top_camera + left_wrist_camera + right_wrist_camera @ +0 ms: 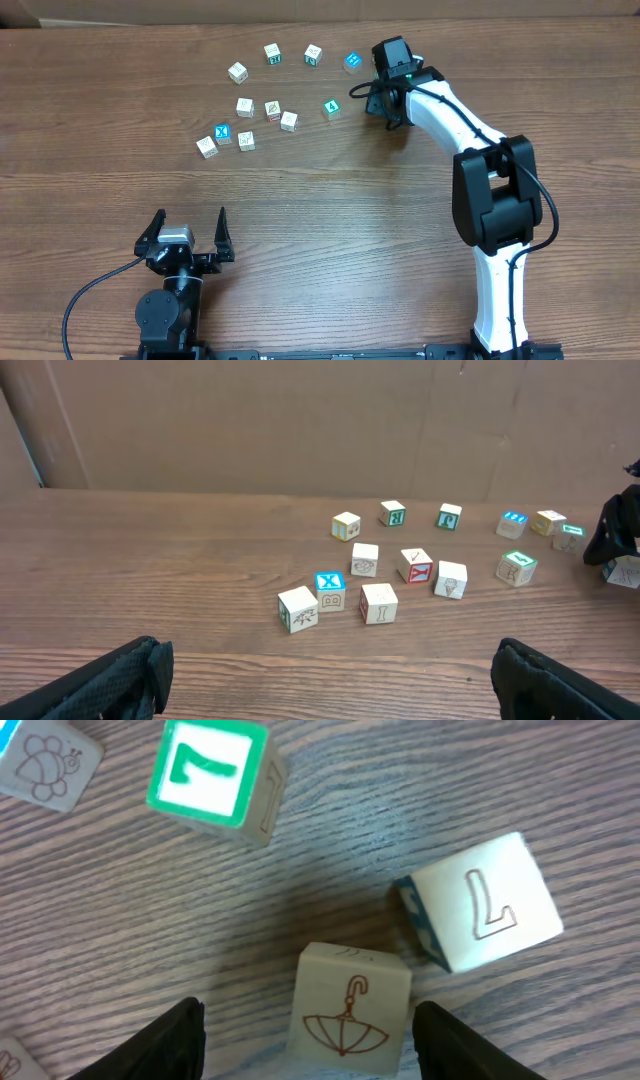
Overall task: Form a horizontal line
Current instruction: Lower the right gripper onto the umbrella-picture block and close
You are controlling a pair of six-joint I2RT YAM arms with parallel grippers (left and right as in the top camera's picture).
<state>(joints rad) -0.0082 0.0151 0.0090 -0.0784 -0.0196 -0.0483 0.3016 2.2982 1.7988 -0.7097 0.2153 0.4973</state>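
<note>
No horizontal line of touching cubes shows; the small letter cubes lie scattered. My right gripper (383, 98) hovers at the back right of the scatter, hiding what is under it from above. In the right wrist view it (315, 1040) is open around a whitish umbrella cube (350, 1015), with a wide gap on the left and a thin one on the right. An L cube (485, 900) touches that cube's upper right corner. A green-faced 7 cube (210, 775) lies farther off. My left gripper (190, 222) is open and empty near the front edge.
Several loose cubes spread in an arc at the back, from a blue X cube (224, 134) on the left to a teal cube (331, 108) and a blue cube (352, 61) beside the right arm. A cardboard wall (300, 420) backs the table.
</note>
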